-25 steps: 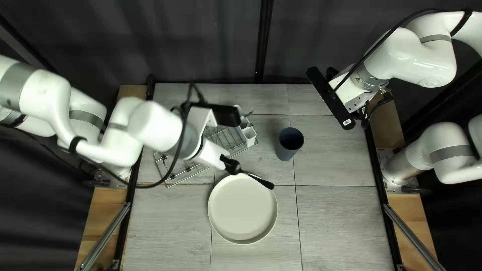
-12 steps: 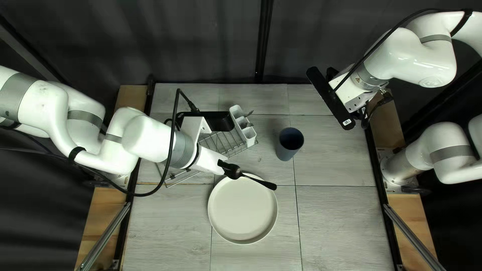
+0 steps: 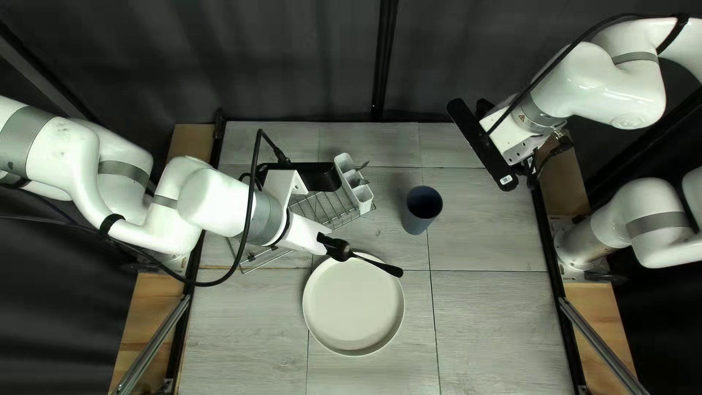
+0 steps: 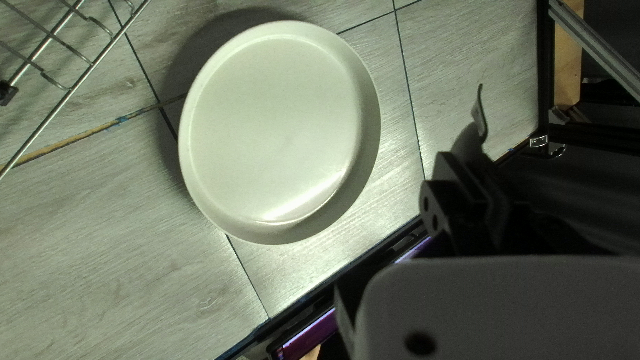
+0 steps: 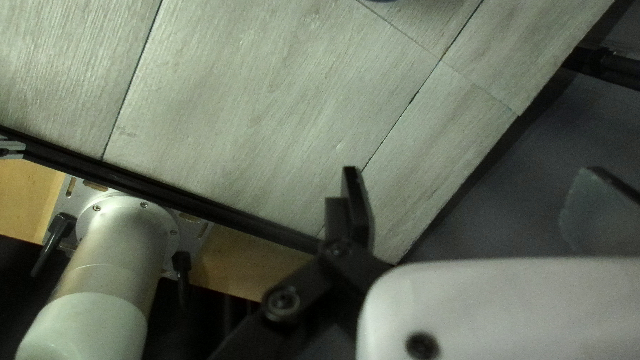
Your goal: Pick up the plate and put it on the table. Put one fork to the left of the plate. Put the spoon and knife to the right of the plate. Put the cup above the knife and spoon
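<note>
In the top left view, my left gripper (image 3: 341, 251) is over the plate's far-left edge, shut on a dark utensil (image 3: 382, 265) that points right across the rim of the pale round plate (image 3: 353, 304). I cannot tell which utensil it is. The left wrist view has the plate (image 4: 273, 133) beside my left gripper (image 4: 475, 157), and the utensil's tip (image 4: 479, 115) sticks out ahead of the fingers. A dark blue cup (image 3: 422, 209) stands beyond the plate to the right. My right gripper (image 3: 547, 157) is raised at the far right; its wrist view shows that gripper (image 5: 473, 190) open and empty.
A wire rack (image 3: 330, 208) stands behind the plate, partly under my left arm. At its right end is a white cutlery holder (image 3: 360, 194) with metal utensils (image 3: 361, 166). Black rails edge the table (image 3: 497, 314), with the right arm's base (image 3: 581, 245) beyond the right one.
My left wrist has turned, its camera mount swinging nearer the far-left rack area and uncovering the cutlery holder. The left gripper and its utensil have barely moved. My right arm has barely moved.
</note>
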`<state>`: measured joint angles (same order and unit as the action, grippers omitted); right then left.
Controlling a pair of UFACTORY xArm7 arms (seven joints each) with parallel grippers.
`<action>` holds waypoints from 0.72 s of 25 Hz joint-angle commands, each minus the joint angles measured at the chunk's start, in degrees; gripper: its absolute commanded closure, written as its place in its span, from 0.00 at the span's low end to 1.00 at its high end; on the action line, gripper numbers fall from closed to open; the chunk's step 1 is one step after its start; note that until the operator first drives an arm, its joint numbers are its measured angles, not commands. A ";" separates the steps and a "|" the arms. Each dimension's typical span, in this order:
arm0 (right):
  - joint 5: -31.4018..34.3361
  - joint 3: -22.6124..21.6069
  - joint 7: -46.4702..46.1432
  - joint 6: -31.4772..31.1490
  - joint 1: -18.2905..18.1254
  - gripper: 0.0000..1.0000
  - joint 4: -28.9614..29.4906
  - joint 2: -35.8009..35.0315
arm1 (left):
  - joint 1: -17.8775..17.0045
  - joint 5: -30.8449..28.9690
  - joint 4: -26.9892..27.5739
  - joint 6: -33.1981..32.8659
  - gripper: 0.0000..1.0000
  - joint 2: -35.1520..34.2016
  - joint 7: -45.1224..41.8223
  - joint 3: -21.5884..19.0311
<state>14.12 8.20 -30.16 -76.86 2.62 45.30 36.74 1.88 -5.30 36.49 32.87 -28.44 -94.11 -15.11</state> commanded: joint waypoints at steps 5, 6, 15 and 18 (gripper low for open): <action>-4.75 -7.17 16.52 -0.68 -1.25 0.00 -8.89 8.69 | 0.00 0.00 0.00 0.00 1.00 0.00 0.00 0.00; -6.09 -9.60 20.52 0.22 -0.88 0.00 -9.67 9.19 | 0.00 0.00 0.00 0.00 1.00 0.00 0.00 0.00; -7.63 -26.38 46.29 9.38 -1.97 0.00 -6.85 1.15 | 0.00 0.00 0.00 0.00 1.00 0.00 0.00 0.00; -4.14 -31.38 53.52 10.49 -4.44 0.00 -2.65 -5.34 | 0.00 0.00 0.00 0.00 1.00 0.00 0.00 0.00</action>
<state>6.86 -18.36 17.07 -68.08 0.64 39.04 36.94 1.88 -5.30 36.49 32.87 -28.43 -94.11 -15.11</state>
